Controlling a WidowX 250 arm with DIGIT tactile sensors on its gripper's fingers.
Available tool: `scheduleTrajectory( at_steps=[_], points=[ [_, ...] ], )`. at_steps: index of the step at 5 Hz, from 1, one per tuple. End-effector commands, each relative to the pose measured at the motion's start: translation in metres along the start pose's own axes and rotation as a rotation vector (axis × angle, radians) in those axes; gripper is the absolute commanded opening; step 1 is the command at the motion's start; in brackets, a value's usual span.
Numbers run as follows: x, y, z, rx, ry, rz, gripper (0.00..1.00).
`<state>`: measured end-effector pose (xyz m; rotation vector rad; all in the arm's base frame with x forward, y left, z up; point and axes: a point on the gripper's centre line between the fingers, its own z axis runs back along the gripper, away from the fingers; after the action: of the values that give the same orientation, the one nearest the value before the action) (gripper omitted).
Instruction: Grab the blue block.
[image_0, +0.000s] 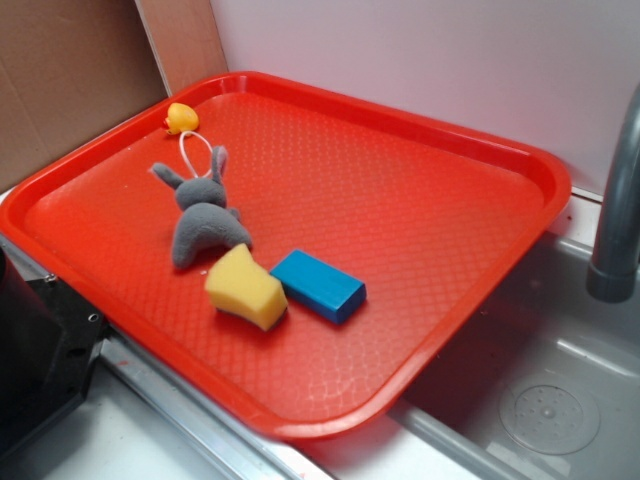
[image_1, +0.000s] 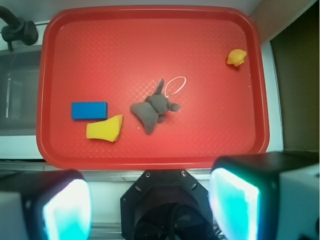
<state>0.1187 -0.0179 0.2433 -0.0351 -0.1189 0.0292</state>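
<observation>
Hovering high with nothing between them, the claw's (image_1: 150, 205) fingers stand wide apart, leaving room to drop over the blue block (image_1: 89, 110), which lies flat on the red tray (image_1: 150, 155), ahead and left, touching the yellow sponge (image_1: 104, 128).

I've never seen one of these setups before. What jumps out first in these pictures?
The big red tray fills the scene, resting partly over a sink. Near its front edge lie a blue block and a yellow sponge wedge side by side, with a grey plush rabbit just behind and a small yellow duck in the far corner. In the wrist view, the open pincer hangs outside the tray, its pads glowing.
</observation>
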Motion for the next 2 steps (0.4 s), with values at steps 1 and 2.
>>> scheduleTrajectory(
  at_steps=[1, 2],
  points=[
    [0.0000, 0.0000, 0.0000, 0.000, 0.000, 0.000, 1.00],
    [0.0043, -0.0060, -0.0044, 0.015, -0.009, -0.123, 1.00]
  ],
)
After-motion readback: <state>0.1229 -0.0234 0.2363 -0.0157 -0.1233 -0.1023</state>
